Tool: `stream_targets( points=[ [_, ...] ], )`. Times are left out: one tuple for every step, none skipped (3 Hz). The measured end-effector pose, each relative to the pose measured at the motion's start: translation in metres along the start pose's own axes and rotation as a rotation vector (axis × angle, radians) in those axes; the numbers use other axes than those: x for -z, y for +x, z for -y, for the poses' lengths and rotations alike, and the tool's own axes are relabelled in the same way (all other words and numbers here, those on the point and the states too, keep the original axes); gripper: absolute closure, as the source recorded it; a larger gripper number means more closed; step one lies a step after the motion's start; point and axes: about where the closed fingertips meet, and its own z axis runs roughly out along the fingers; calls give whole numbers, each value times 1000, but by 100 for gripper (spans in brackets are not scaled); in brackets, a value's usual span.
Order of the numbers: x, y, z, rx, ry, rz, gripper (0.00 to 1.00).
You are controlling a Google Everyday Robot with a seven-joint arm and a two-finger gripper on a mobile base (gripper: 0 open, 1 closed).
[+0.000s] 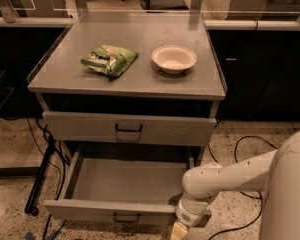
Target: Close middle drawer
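The robot's white body (290, 194) fills the lower right corner of the view, and from it the one arm (235, 176) reaches out to the left, nearly level, as far as a rounded elbow joint (200, 181). There it bends sharply down into a short wrist (192, 215) — the end effector (179, 231) hangs below it, pointing downward, at the very bottom edge of the view and partly cut off by it.
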Motion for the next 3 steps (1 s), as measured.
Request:
stream_targets(
  points=[
    [0, 0, 0, 0, 0, 0, 0],
    [0, 0, 0, 0, 0, 0, 0],
    [0, 0, 0, 0, 0, 0, 18]
  ],
)
